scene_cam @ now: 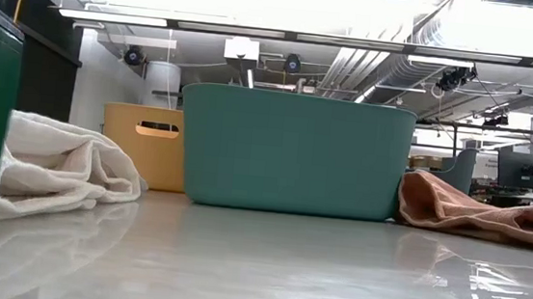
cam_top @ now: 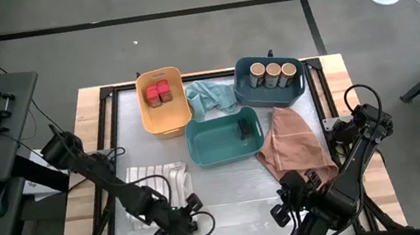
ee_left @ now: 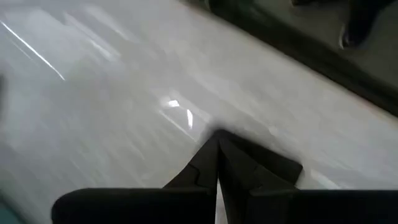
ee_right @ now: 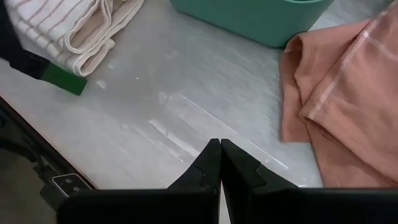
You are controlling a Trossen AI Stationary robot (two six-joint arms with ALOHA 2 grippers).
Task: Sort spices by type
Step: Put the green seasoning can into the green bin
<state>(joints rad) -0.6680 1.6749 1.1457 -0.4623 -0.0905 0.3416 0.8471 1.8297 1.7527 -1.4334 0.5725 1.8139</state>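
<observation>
Overhead looks down at a slant; low camera sits at tabletop height; both show the teal bin (cam_top: 224,139)

Seen from above, three bins sit toward the far side of the table (cam_top: 229,190): the left bin (cam_top: 163,100) holds the square jars (cam_top: 158,93); the right bin (cam_top: 269,80) holds three round jars (cam_top: 273,73) in a row; the middle bin (cam_top: 225,138), nearer the front, holds a flat tin (cam_top: 243,128); a crumpled cloth (cam_top: 208,94) lies between the back bins; a folded towel (cam_top: 153,180) lies front left; another cloth (cam_top: 291,143) lies right of the middle bin.
</observation>
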